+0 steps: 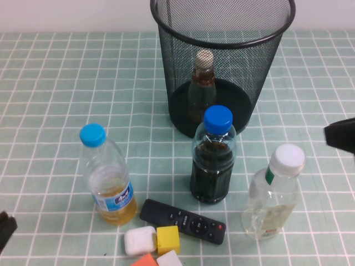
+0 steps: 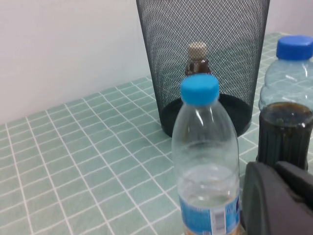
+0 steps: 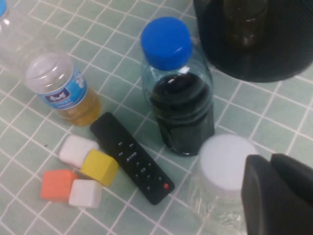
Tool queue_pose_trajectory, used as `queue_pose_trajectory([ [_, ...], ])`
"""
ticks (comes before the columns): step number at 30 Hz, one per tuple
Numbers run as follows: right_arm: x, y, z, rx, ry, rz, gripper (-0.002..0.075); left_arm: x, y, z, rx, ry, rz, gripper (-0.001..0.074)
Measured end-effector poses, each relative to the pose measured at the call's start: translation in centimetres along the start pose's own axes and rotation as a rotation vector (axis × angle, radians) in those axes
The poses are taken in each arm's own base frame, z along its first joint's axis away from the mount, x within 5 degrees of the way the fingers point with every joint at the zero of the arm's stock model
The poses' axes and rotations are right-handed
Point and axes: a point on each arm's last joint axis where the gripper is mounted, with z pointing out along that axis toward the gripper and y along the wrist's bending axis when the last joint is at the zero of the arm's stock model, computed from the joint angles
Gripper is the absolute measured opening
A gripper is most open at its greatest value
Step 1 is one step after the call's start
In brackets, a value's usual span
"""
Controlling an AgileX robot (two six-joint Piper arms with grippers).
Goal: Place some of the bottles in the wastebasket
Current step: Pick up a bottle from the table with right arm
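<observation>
The black wire-mesh wastebasket (image 1: 222, 66) stands at the back centre. The small clear bottle with the beige cap (image 1: 203, 83) stands upright inside it and also shows through the mesh in the left wrist view (image 2: 197, 58). The larger clear bottle with the white cap and green label (image 1: 274, 194) stands upright on the table at the front right, and the right wrist view shows its cap (image 3: 226, 159). My right gripper (image 1: 340, 135) is at the right edge, above and to the right of that bottle, shut and empty (image 3: 271, 162). My left gripper (image 1: 5, 228) is at the front left corner, shut and empty (image 2: 276, 169).
A blue-capped bottle of dark liquid (image 1: 212, 158) stands in front of the wastebasket. A blue-capped bottle of yellow liquid (image 1: 108, 177) stands at the front left. A black remote (image 1: 183, 220) and white, yellow and orange blocks (image 1: 158, 244) lie at the front edge.
</observation>
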Motion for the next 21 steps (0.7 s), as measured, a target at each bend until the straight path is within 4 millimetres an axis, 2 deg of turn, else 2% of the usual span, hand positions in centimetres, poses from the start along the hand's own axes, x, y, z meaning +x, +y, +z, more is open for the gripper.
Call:
queue_pose_trajectory([
  [3, -0.1, 1.2, 0.6, -0.032, 0.0, -0.075, 0.0012, 2.2, -0.2, -0.4, -0.006, -0.024, -0.003, -0.0001],
  [6, -0.1, 2.1, 0.9, -0.053, 0.0, -0.139, 0.0092, 3.8, -0.2, 0.0, -0.022, -0.04, -0.013, -0.0001],
  [9, -0.1, 2.4, 1.0, -0.051, 0.002, -0.17, 0.0262, 5.5, -0.3, 0.6, -0.028, -0.02, -0.066, -0.0001],
  [12, -0.2, 2.2, 1.2, -0.038, 0.0, -0.181, 0.0503, 7.8, -0.3, 1.3, -0.036, 0.015, -0.129, -0.0001],
  [14, -0.3, 2.1, 1.4, -0.031, 0.0, -0.184, 0.061, 8.8, -0.4, 1.6, -0.037, 0.039, -0.14, -0.0001],
  [21, -0.5, 1.6, 3.7, -0.025, 0.053, -0.168, 0.0627, 9.3, -0.4, 1.7, -0.044, 0.058, -0.098, -0.0001],
])
